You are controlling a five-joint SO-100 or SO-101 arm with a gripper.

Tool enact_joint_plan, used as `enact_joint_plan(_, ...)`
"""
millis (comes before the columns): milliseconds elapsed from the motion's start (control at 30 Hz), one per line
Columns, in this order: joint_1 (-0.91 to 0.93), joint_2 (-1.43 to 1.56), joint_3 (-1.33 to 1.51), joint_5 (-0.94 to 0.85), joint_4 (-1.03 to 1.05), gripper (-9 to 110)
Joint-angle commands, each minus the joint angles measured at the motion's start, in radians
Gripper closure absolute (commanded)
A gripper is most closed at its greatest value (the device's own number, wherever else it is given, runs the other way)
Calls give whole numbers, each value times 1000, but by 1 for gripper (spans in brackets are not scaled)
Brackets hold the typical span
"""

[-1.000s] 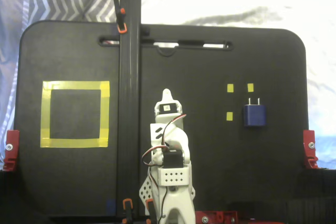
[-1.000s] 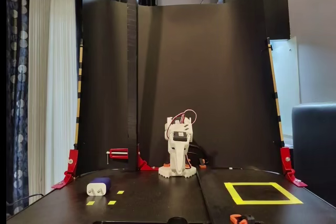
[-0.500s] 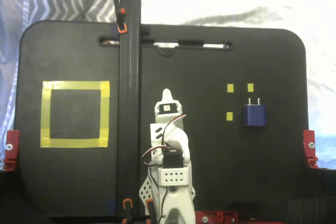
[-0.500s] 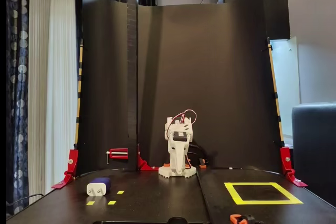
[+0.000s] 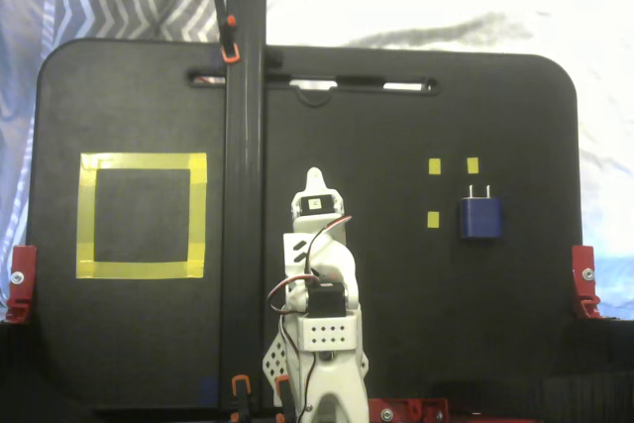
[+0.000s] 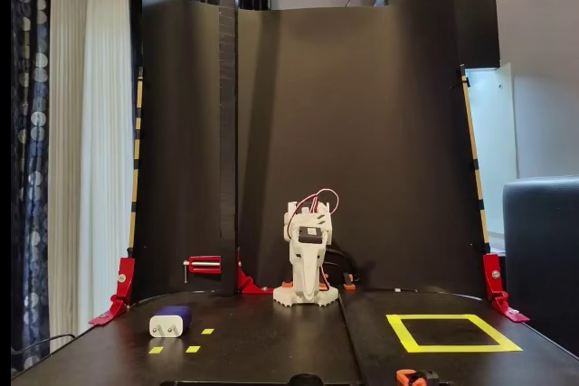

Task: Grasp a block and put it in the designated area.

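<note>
Resting folded at the near edge, fingers (image 5: 314,181) pointed away, closed on nothing. Lay flat, the block (image 5: 479,217), far right on the surface (image 5: 396,126), beside small tape squares (image 5: 434,166); well apart from the designated area (image 5: 142,215). Risked slipping on the prongs if gripped off-centre.

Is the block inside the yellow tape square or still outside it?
Outside: the block lies beside the small yellow markers, far across from the yellow tape square.
</note>
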Motion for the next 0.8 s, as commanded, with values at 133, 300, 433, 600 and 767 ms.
enact_joint_plan(133, 20, 0, 5, -98, -2, 101)
enact_joint_plan(300, 43, -81, -44, -232, -38, 101)
enact_joint_plan(433, 64, -190, -150, -314, -54, 101)
enact_joint_plan(600, 71, -373, -310, -449, -51, 101)
enact_joint_plan(767, 78, -563, -465, -612, -46, 101)
